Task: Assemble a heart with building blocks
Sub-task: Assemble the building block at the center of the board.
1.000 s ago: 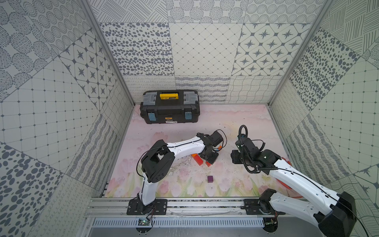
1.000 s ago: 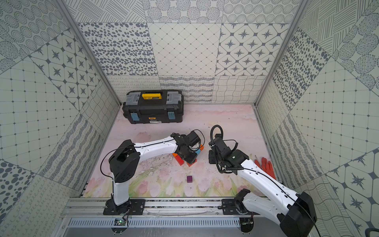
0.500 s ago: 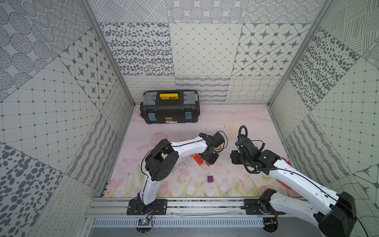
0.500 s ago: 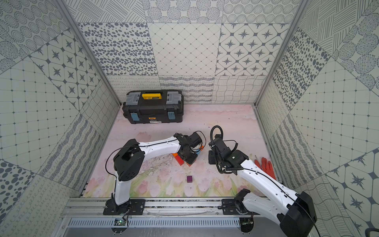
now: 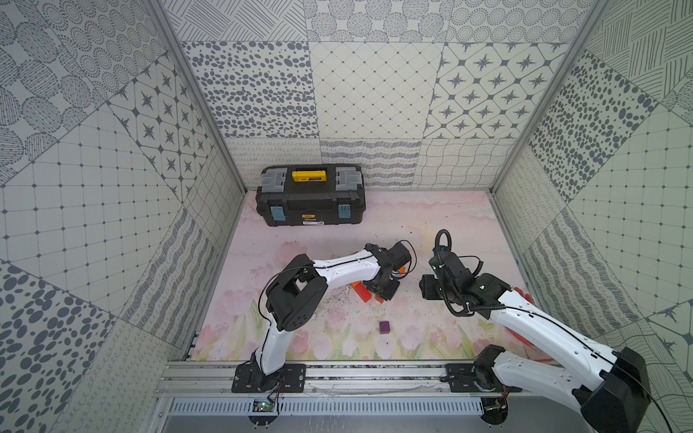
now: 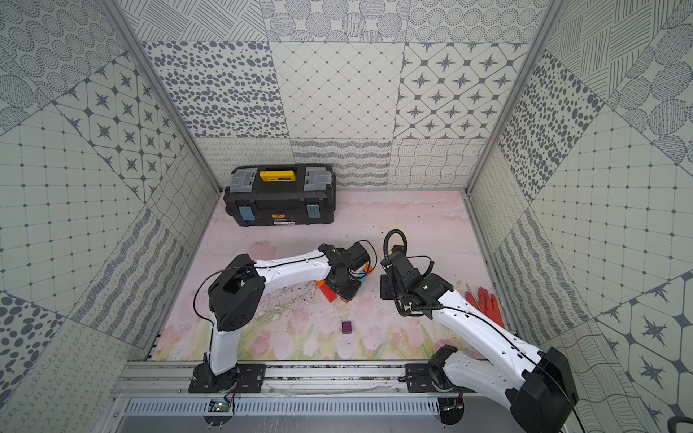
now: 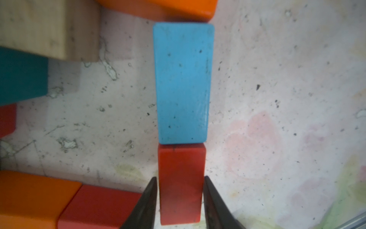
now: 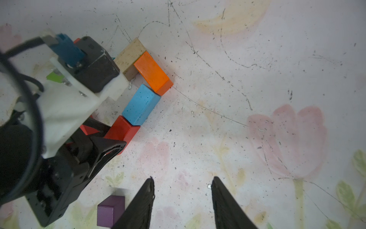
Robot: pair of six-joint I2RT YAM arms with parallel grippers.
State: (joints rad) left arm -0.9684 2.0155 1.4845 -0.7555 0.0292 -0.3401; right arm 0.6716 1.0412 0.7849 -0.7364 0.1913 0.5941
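Change since a second back: found next to none. Saw the left gripper (image 7: 179, 177) still down at the heart (image 5: 363, 293), mid-mat, with only a slight wobble at the elbow. Saw the purple cube (image 5: 384, 327) in the same spot, alone, apart from the rest. Found the right gripper (image 8: 183, 178) parked as before, fingers spread over bare mat (image 5: 337, 240), holding nothing.

Logged the left fingers (image 7: 146, 200) tight along both long sides of a red block (image 7: 181, 198) lying flat; could not tell a real clamp from a mere touch. Noted that red block end to end with the blue block (image 7: 182, 83), touching. Then an orange block (image 7: 168, 8) at the blue one's far end, then a plain wood block (image 8: 129, 54) butted against the orange. Also spotted the teal block (image 7: 21, 75) beside the wood, plus a second orange block (image 7: 33, 196) and a second red block (image 7: 99, 206) side by side across the hollow.

Marked a black toolbox (image 5: 310, 197) at the back wall, well apart, and a red glove by the right arm.

In both top views found the left wrist covering most of the outline, only red, orange and blue ends poking out. Caught a green sliver (image 8: 53, 76) behind that wrist, too hidden to call. Cut off at the frame edge: one more red bit (image 7: 7, 119).
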